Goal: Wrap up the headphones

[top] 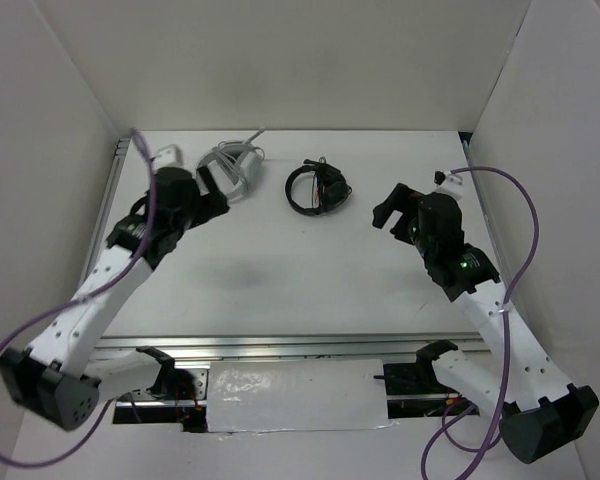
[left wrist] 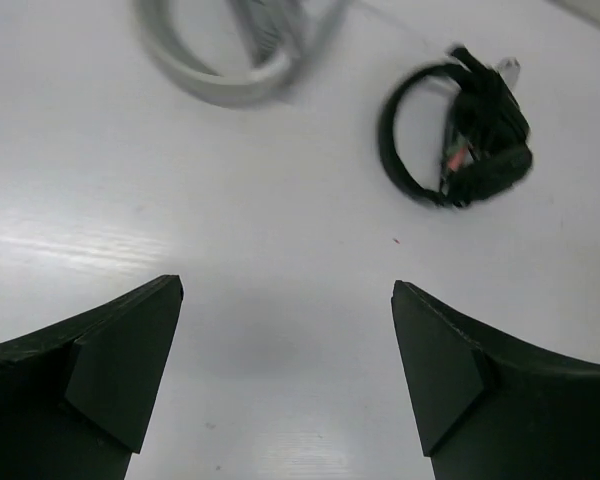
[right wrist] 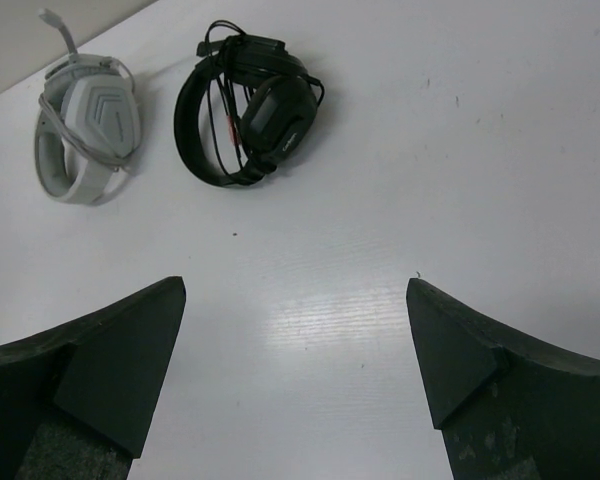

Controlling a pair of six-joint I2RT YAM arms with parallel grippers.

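White matte table [top: 280, 290], soft glare patches; plain white panels enclose it: back wall [top: 300, 60], left wall [top: 30, 150], right wall [top: 570, 140]; aluminium rail [top: 280, 346] along near edge; crinkled shiny sheet [top: 295, 398] below rail

Top view high above near edge, looking down. Wrist views low, close, facing forward; all three share headphones [top: 330, 188].

My left black two-finger gripper [left wrist: 288, 290] hovers near the far left corner of the white counter [top: 280, 275], jaws spread wide, holding nothing. My right black two-finger gripper [right wrist: 295, 285] hangs near the right edge, equally wide.
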